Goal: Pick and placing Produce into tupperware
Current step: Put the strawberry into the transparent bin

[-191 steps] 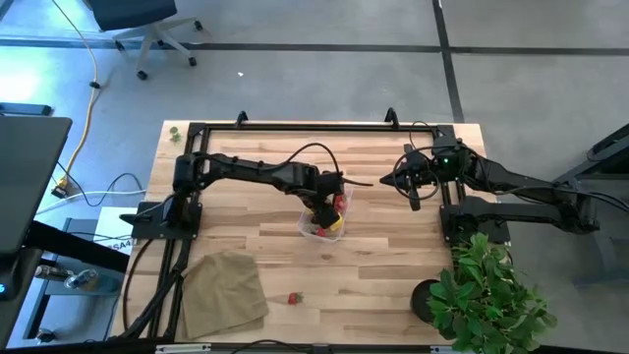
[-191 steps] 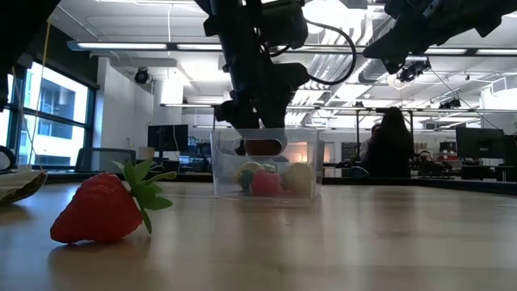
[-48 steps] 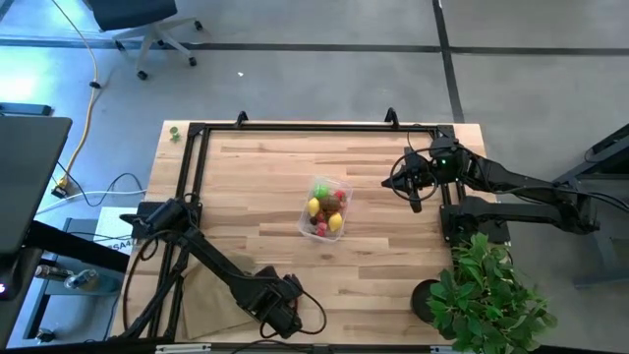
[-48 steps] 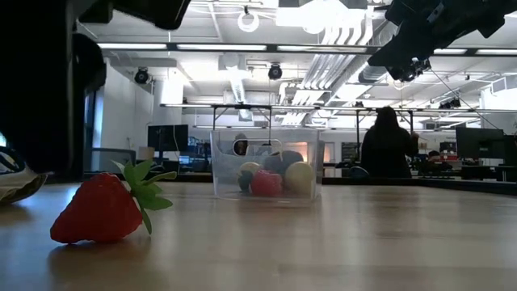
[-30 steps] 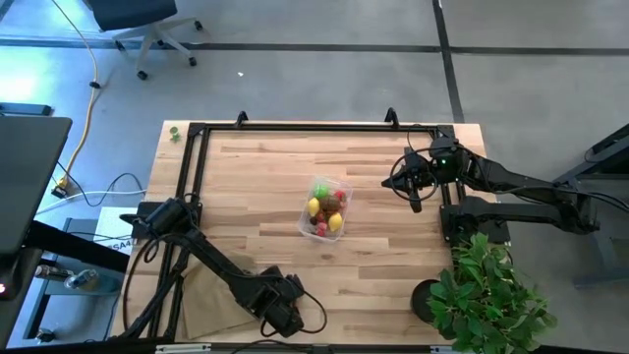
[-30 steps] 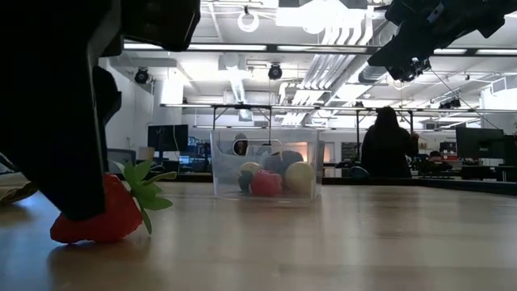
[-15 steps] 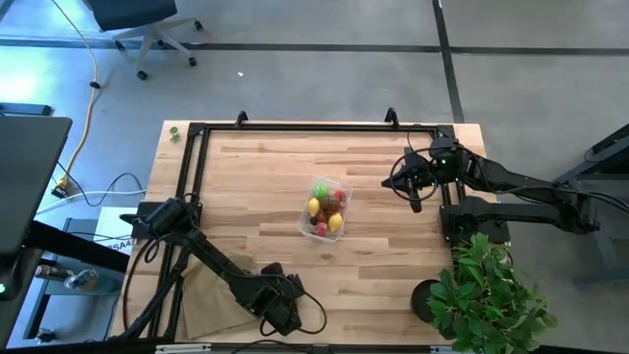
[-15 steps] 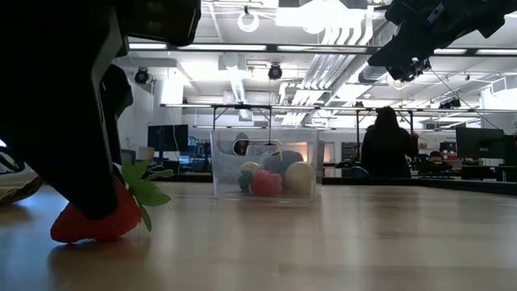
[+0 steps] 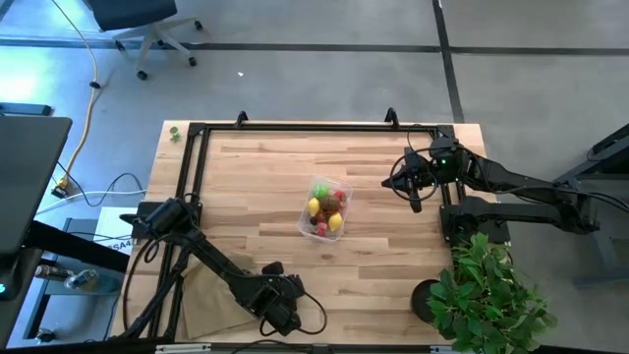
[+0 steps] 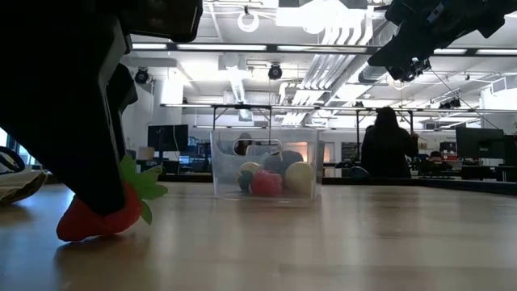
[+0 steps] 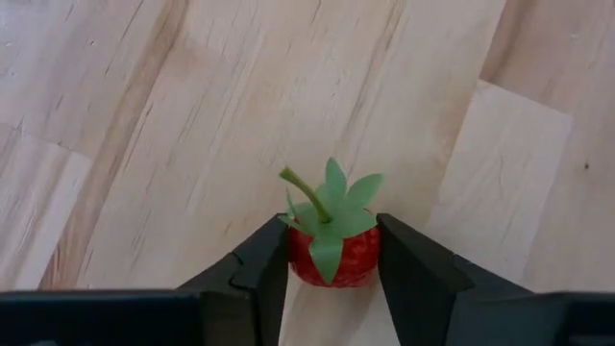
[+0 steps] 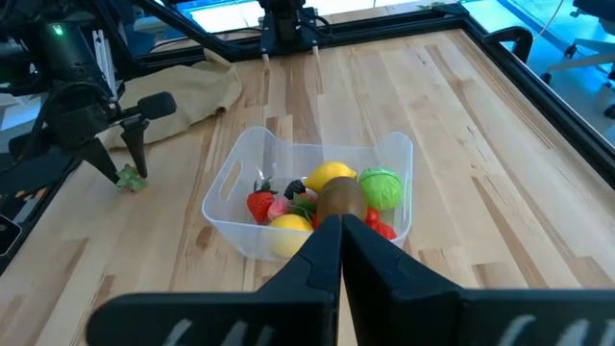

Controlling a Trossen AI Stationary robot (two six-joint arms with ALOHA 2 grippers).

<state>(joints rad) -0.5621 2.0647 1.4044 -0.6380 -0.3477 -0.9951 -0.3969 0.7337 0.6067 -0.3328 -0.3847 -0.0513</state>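
A red toy strawberry (image 11: 332,254) with green leaves lies on the wood near the table's near edge, beside the tan cloth. My left gripper (image 11: 332,261) stands over it, fingers on either side of the berry. In the high view the left gripper (image 9: 283,305) hides the berry. The clear tupperware (image 9: 326,207) sits mid-table and holds yellow lemons, a green ball, a brown kiwi and red berries (image 12: 322,197). My right gripper (image 9: 413,193) hovers shut over the table's right part, above and to the right of the tub. My left gripper pinches the strawberry's red body (image 11: 348,259) between its two fingers (image 11: 261,269), coming from above and pointing down. The leafy stem sticks out ahead of the fingers. In the low view the berry's underside (image 10: 89,230) rests on the table, tilted.
The tan cloth (image 9: 211,295) lies at the near left corner. A leafy potted plant (image 9: 486,295) stands at the near right corner. A black frame rail (image 9: 314,127) runs along the far and left edges. A person is in the room beyond the table (image 10: 388,153).
My left gripper has come down over the strawberry near the near edge. The berry has barely moved, its leaves still pointing toward the table's right. My right arm has kept still.
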